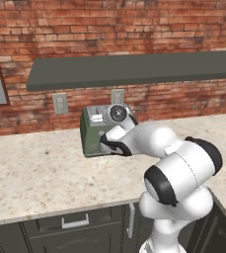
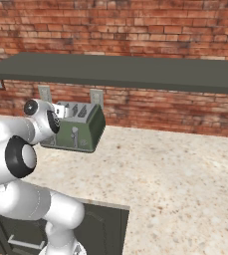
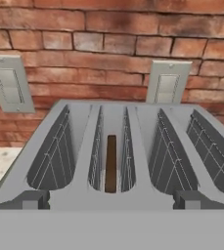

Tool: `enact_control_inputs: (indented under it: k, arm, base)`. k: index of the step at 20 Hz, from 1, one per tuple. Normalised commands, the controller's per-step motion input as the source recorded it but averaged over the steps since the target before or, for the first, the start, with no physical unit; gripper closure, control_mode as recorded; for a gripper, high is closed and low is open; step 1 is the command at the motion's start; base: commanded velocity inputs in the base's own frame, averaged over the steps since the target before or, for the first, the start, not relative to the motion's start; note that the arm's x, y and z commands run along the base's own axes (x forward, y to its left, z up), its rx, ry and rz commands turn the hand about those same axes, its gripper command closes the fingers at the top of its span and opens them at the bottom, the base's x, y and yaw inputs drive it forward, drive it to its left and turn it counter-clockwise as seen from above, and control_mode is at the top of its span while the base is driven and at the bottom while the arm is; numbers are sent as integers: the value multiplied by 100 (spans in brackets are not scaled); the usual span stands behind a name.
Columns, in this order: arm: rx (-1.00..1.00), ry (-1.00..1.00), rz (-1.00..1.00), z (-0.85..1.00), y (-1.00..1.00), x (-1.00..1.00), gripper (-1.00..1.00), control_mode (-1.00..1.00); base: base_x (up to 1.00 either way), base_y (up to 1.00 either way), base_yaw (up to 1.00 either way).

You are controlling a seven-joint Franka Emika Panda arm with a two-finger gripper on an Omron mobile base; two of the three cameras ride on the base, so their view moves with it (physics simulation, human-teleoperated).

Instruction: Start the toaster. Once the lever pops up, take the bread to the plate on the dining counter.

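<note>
The sage-green toaster [image 1: 91, 133] stands on the counter against the brick wall, with a silver lever [image 2: 74, 135] on its front. In the hand view I look down on its grey top [image 3: 111, 119] and four slots. The dark brown bread [image 3: 111, 163] sits low in the second slot from the left. My gripper [image 3: 111, 201] hovers just above the toaster's near edge, open, its fingertips [image 3: 33, 199] wide apart with nothing between them. The arm's wrist covers part of the toaster in the left base view. The blue plate and the dining counter are out of view.
A dark shelf [image 1: 134, 69] overhangs the toaster. Two wall outlets [image 3: 10, 83] [image 3: 166, 83] sit on the brick wall behind it. The beige speckled counter [image 2: 175, 169] stretches to both sides, with dark cabinets [image 1: 75, 225] below its front edge.
</note>
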Motion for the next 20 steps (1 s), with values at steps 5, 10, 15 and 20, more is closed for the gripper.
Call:
enact_control_inputs:
  k: [5, 10, 15, 20]
  arm:
    - [0, 4, 0, 0, 0, 11, -100, -100]
    - [0, 5, 0, 0, 0, 11, -100, -100]
    - [0, 5, 0, 0, 0, 10, -100, -100]
    - [0, 1, 0, 0, 0, 1, -100, -100]
  base:
    - [0, 0, 0]
    - [0, 0, 0]
    - [0, 0, 0]
    - [0, 0, 0]
